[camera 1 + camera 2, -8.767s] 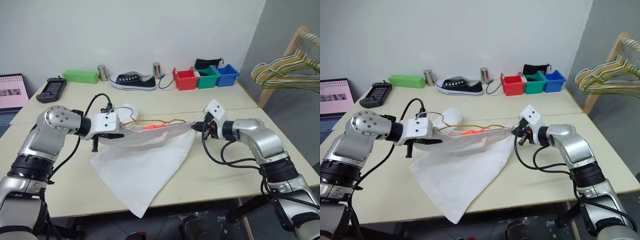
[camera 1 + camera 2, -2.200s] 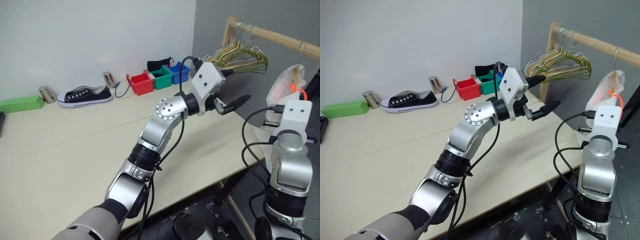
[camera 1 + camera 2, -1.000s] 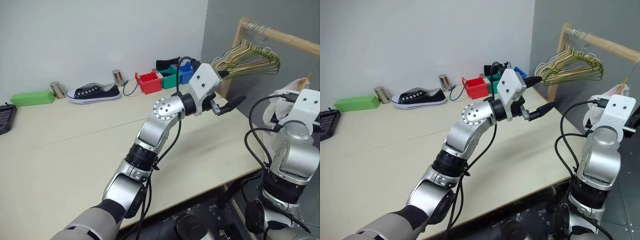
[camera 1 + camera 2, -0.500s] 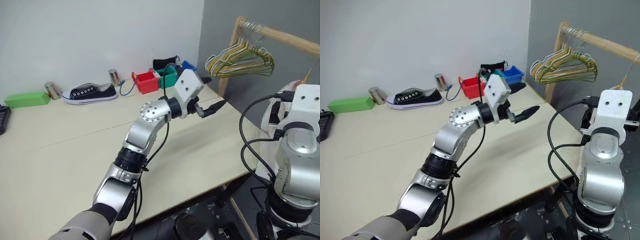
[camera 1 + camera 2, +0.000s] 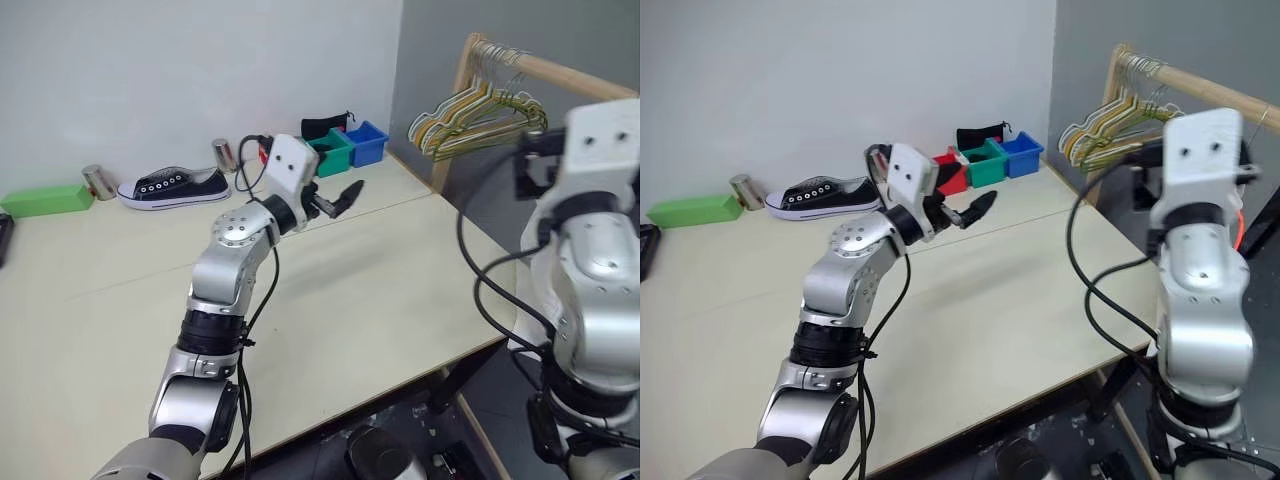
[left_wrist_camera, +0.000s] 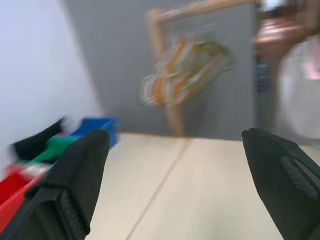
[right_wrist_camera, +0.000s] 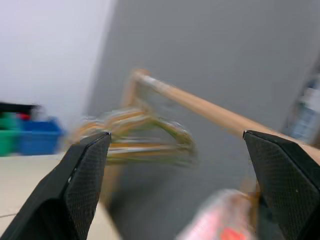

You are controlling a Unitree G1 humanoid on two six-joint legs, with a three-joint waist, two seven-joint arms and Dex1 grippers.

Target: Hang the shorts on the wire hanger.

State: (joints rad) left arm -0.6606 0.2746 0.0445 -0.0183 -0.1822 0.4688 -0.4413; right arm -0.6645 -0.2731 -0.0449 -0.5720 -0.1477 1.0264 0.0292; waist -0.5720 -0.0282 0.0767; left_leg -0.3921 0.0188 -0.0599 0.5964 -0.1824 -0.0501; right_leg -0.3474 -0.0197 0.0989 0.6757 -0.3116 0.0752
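Basically done: shorts (image 7: 220,220) show as a white, orange-tagged blur under the wooden rail (image 7: 200,107), off the tabletop's (image 5: 380,270) right edge; wire hanger itself not discernible. Left gripper (image 5: 340,197) and right gripper (image 7: 175,190) both spread wide, holding nothing. Nothing visibly left except retracting.

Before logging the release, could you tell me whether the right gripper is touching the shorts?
Apart: right wrist view shows the right gripper open, nothing between its fingers, the shorts hanging beyond.

light: bright, even, soft shadows being cast on the table (image 5: 400,280) | wrist views: being smeared by motion blur
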